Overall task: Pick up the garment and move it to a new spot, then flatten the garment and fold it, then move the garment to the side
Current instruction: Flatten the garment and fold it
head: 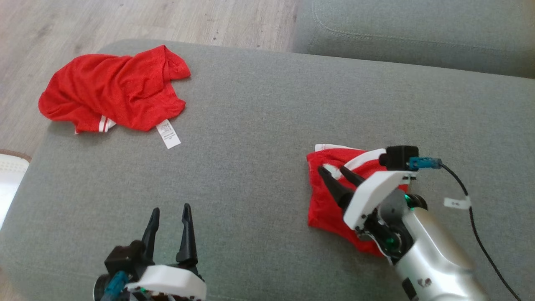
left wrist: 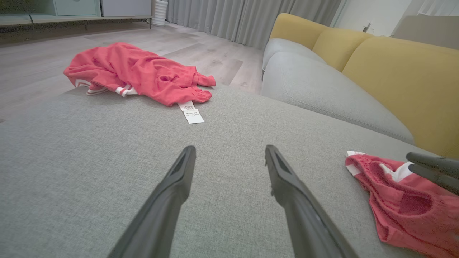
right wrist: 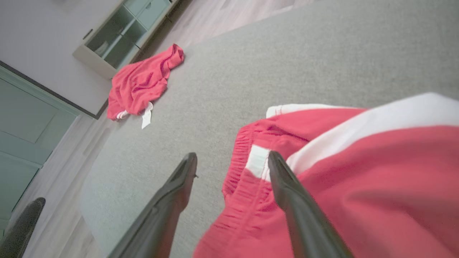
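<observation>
Right claw (head: pixel 332 169): spread, nothing pinched between the fingers. Points away from the robot and toward its left, low over the grey cushion (head: pixel 259 167). Contact with the cloth beneath: cannot tell.

Folded shorts (head: pixel 324 209): red, with white trim and a gathered waistband. Lie flat on the cushion directly under the right claw and its wrist. Waistband edge at the fingertips, with one finger over the cloth and the other over bare cushion just beside that edge.

Left claw (head: pixel 171 208): spread, empty. Hangs above bare cushion, well apart from the right claw, on its left.

Crumpled shirt (head: pixel 113 94): red, with a white-striped hem. Bunched at the cushion's far corner, well beyond the left claw and far from the right claw.

Label (head: pixel 168 133): white. Juts from the shirt's near edge toward the left claw, flat on the cushion.

Cable (head: pixel 472 217): black, with a white tag. Runs from the blue plug beside the right claw down the right of its forearm.

Sofa (head: pixel 418 29): grey seat, beyond the right claw.

Floor (head: pixel 125 21): pale wood, beyond the shirt.
</observation>
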{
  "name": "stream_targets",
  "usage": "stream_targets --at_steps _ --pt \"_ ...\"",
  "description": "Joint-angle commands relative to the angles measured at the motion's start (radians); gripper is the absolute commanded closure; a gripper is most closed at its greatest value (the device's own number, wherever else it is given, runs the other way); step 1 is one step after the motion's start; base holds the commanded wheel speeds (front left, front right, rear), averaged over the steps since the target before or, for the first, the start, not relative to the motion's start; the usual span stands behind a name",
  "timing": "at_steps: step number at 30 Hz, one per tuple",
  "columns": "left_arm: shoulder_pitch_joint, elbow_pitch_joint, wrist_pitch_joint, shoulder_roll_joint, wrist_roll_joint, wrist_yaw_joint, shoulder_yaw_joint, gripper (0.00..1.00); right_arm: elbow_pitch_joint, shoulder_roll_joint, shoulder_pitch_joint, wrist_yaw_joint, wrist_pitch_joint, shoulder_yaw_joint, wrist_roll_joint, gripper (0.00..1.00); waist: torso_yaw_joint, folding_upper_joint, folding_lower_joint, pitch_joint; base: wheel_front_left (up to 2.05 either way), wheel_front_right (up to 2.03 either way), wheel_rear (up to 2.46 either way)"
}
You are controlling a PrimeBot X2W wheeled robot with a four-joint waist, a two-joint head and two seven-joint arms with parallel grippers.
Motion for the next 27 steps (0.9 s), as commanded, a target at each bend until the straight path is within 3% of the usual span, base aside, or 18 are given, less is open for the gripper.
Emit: stream_targets --at_steps 1,6,10,19,27 --pt "-0.056 -0.025 -0.016 0.000 -0.003 -0.001 0.031 0.00 -0.029 0.013 -0.054 0.007 -0.018 0.026 0.012 0.00 -0.002 -0.0001 0.0000 -0.001 0.00 0.00 0.00" --pt "-0.055 -0.023 -0.020 -0.002 -0.005 0.000 0.034 0.00 -0.028 0.013 -0.093 0.007 -0.091 0.076 0.035 0.00 -0.022 -0.0001 0.0000 -0.007 0.00 0.00 0.00" --pt "-0.054 -0.027 -0.025 0.001 -0.004 0.002 0.039 0.00 -0.019 0.013 -0.115 0.007 -0.171 0.058 -0.038 0.00 -0.045 -0.0001 0.0000 -0.014 0.00 0.00 0.00" --pt "-0.096 -0.039 -0.019 0.013 0.008 0.001 0.040 0.00 -0.054 -0.005 -0.045 0.007 -0.346 -0.123 -0.309 0.00 -0.097 -0.0001 0.0000 -0.033 0.00 0.00 0.00" --pt "-0.111 -0.050 -0.011 0.028 0.018 0.014 0.042 0.00 -0.222 0.000 0.146 0.007 -0.395 -0.292 -0.487 0.00 -0.134 -0.0001 0.0000 -0.059 0.00 0.00 0.00"
